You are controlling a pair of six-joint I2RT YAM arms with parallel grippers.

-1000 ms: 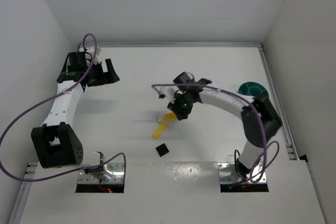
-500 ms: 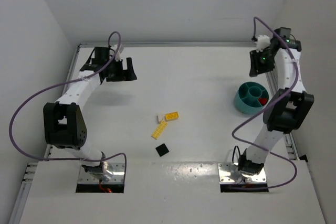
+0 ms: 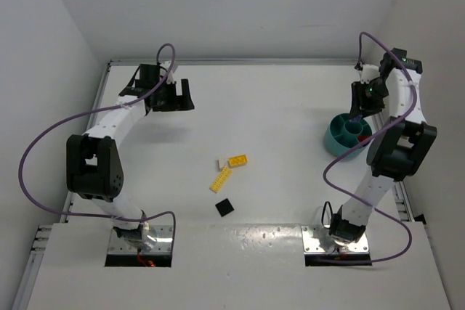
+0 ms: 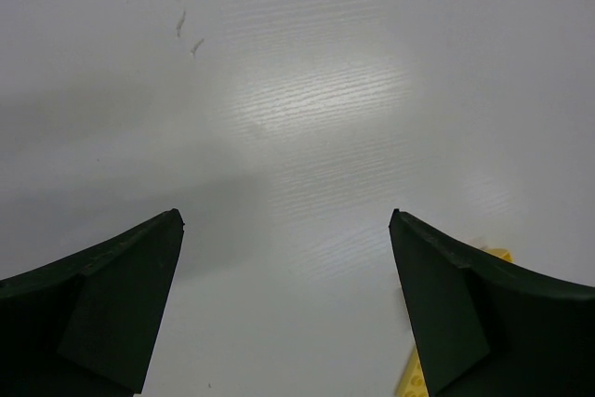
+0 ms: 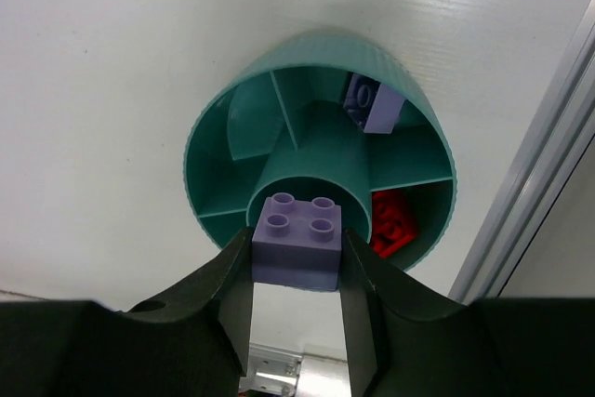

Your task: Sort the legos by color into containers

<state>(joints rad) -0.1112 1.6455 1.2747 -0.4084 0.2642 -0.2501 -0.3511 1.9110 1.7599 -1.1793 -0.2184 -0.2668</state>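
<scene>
right gripper (image 5: pixel 297 267) clamped on a pale purple brick (image 5: pixel 297 234), hanging above the teal dish (image 5: pixel 212 141) at the right edge of the table (image 3: pixel 290 107). dish holds another purple brick (image 5: pixel 370 104) in one compartment, red bricks (image 5: pixel 390 225) in the next. left gripper (image 4: pixel 288 258) jaws wide, far left. mid-table: yellow brick (image 3: pixel 237 160), white brick (image 3: pixel 221 162), long yellow plate (image 3: pixel 221 179), black square (image 3: pixel 224 207).

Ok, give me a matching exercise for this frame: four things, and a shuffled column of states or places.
1 right gripper
2 left gripper
3 red bricks
4 black square

a open, holding nothing
b in a compartment of the teal dish
c shut on a purple brick
d on the table, nearest its near edge

Pairs: 1-c, 2-a, 3-b, 4-d
</scene>
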